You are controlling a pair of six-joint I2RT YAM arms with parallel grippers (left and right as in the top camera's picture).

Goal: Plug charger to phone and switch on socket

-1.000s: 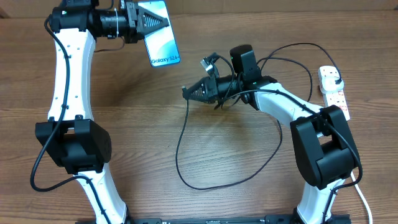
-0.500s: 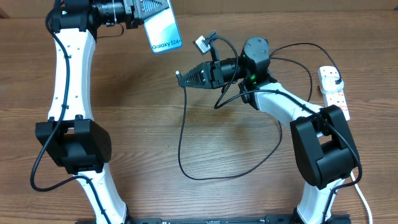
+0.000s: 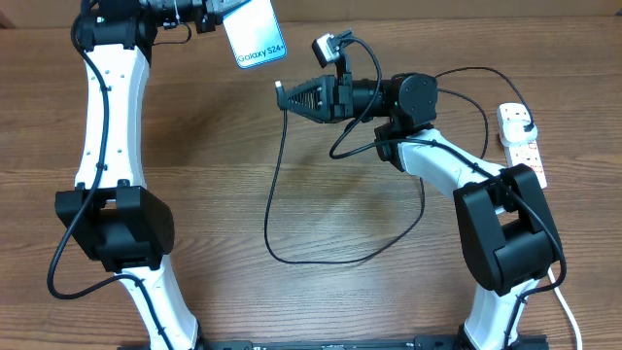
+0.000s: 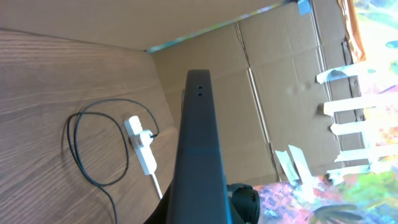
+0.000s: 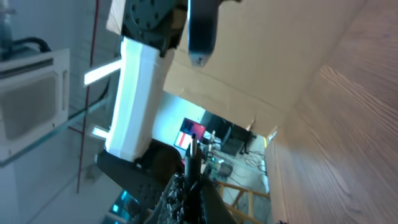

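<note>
Phone [image 3: 255,37] and charger [image 3: 267,224] held above the table [image 3: 340,311].
The phone, marked "Galaxy S24+", is clamped in the left gripper [image 3: 222,12] at the far edge; the right gripper [image 3: 287,93] pinches the charger's tip near it; the socket [image 3: 520,146] lies far right.

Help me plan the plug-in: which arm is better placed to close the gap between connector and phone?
Right, probably. The right gripper is shut on the charger near its tip, aimed toward the phone, with slack cable behind it. The left gripper holds the phone raised and can simply brace it.
</note>
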